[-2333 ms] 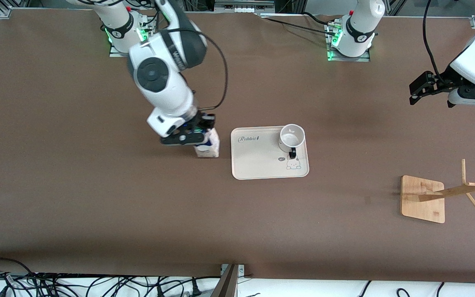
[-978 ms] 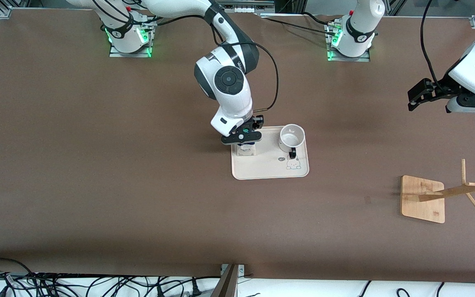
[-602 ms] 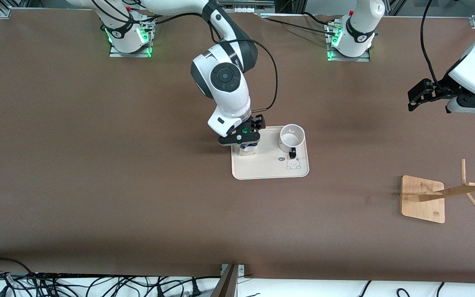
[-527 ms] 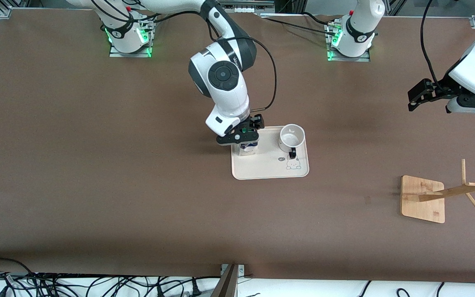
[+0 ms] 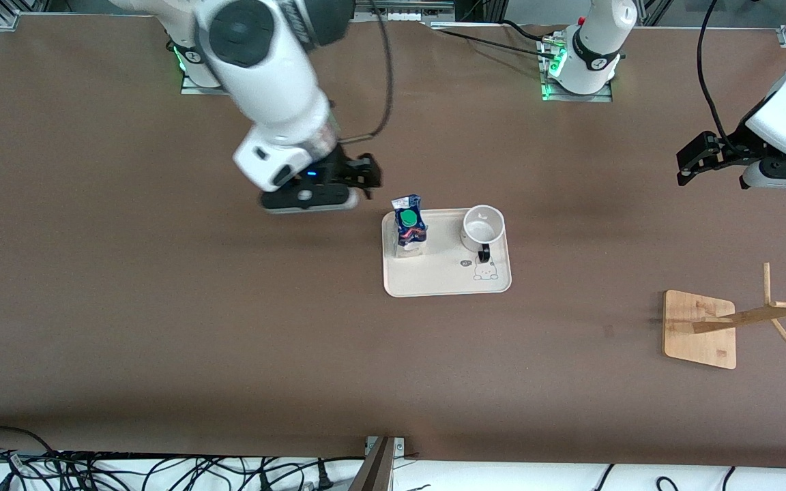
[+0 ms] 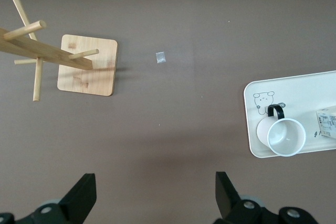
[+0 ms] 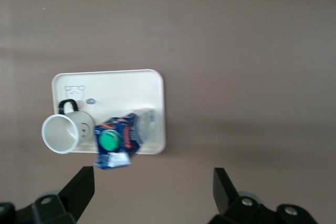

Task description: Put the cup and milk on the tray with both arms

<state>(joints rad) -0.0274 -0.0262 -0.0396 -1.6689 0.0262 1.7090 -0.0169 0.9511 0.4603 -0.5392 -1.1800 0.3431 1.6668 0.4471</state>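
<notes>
The cream tray (image 5: 447,281) lies mid-table. The white cup (image 5: 483,226) stands upright on the tray's end toward the left arm, black handle toward the front camera. The blue and white milk (image 5: 409,230) with its green cap stands on the tray's end toward the right arm. My right gripper (image 5: 364,179) is open and empty, raised over bare table beside the tray. Its wrist view shows the tray (image 7: 152,93), cup (image 7: 60,133) and milk (image 7: 113,140) past its gripper (image 7: 153,192). My left gripper (image 5: 690,160) is open and waits over the table's left-arm end.
A wooden rack (image 5: 700,329) with pegs stands near the left arm's end, nearer the front camera than the tray. The left wrist view shows the rack (image 6: 86,64), the tray (image 6: 252,129), the cup (image 6: 286,137) and its open gripper (image 6: 156,198). Cables lie along the front edge.
My right gripper carried the milk onto the tray, let it go, then rose and drew back toward the right arm's end. The left arm has hardly moved.
</notes>
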